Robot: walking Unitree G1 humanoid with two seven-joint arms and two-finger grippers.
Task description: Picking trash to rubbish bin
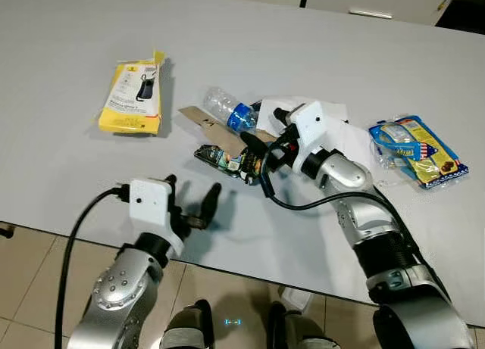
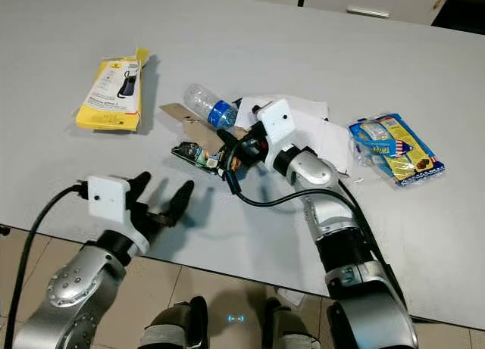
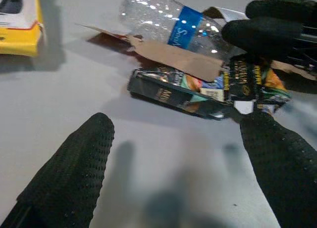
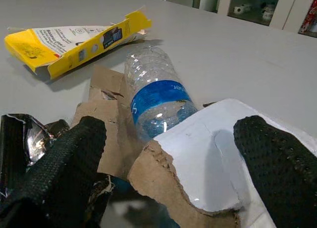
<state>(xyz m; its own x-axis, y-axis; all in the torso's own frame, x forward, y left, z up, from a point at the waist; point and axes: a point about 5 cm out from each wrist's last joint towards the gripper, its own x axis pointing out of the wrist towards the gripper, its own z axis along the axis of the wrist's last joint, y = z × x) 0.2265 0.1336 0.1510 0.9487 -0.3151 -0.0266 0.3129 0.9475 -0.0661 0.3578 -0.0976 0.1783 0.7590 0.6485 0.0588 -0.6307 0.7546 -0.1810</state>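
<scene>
On the grey table (image 1: 68, 182), trash lies heaped around the clear plastic bottle (image 1: 229, 110). Torn brown cardboard (image 1: 204, 122) lies against the bottle's side; a dark crumpled wrapper (image 1: 225, 159) sits just in front of it; white paper (image 1: 341, 133) beyond. Right gripper (image 1: 261, 154) spread wide over cardboard and wrapper beside the bottle, holding nothing; judged lined up for a grasp. Left gripper (image 1: 193, 205) open, empty, near the table edge short of the bottle. Yellow box (image 1: 133, 98) and blue snack packet (image 1: 415, 151) lie well apart on opposite sides.
</scene>
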